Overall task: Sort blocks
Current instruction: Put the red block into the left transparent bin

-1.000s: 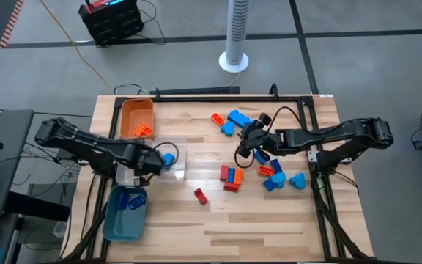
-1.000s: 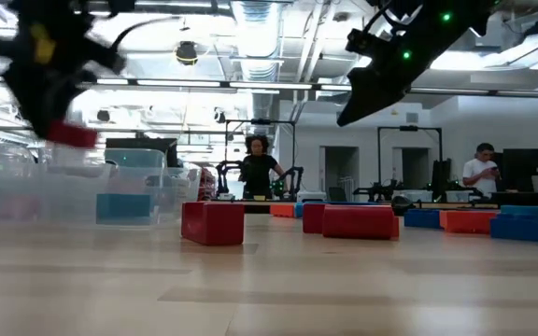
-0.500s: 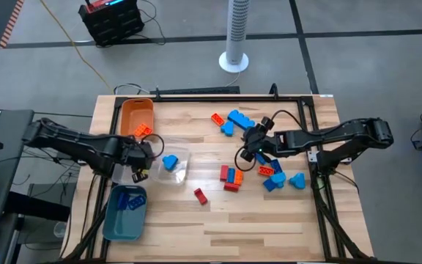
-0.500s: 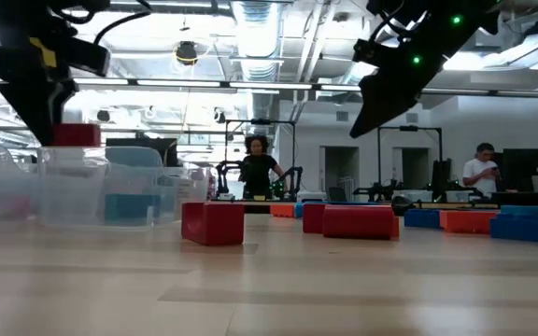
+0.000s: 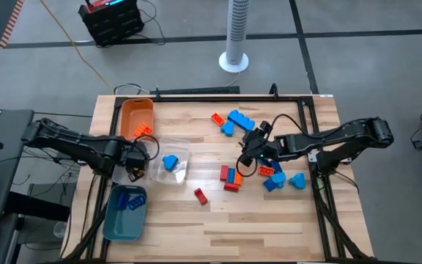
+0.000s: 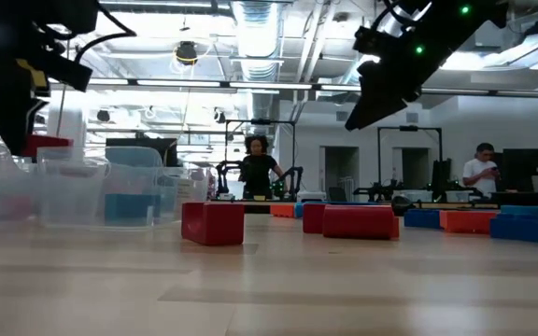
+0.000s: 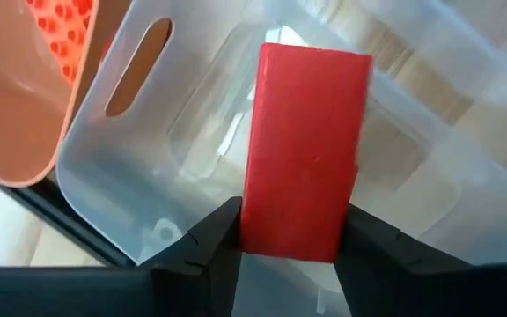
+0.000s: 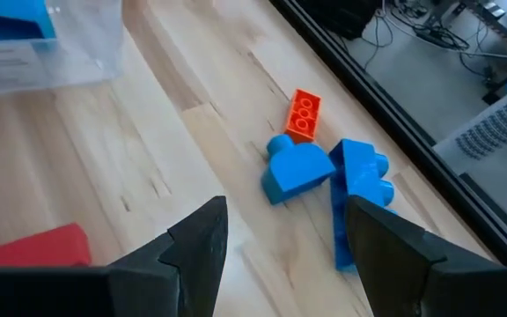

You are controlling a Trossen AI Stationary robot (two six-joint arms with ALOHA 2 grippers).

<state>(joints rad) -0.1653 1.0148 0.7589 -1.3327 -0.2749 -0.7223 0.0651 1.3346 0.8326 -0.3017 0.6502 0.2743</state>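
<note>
My left claw point(image 7: 284, 251) is clamped on a red block point(image 7: 306, 150) above a clear tray point(image 7: 130, 176); my right claw point(image 8: 280, 255) hangs apart.

You have four trays: an orange tray point(image 5: 135, 114), two clear trays point(image 5: 182, 167) and a teal tray point(image 5: 116, 220). One blue block point(image 5: 170, 162) lies in a clear tray, one red block point(image 7: 304, 151) sits in the left gripper point(image 7: 284, 242), and one red block point(image 5: 201, 196) lies alone.
</note>
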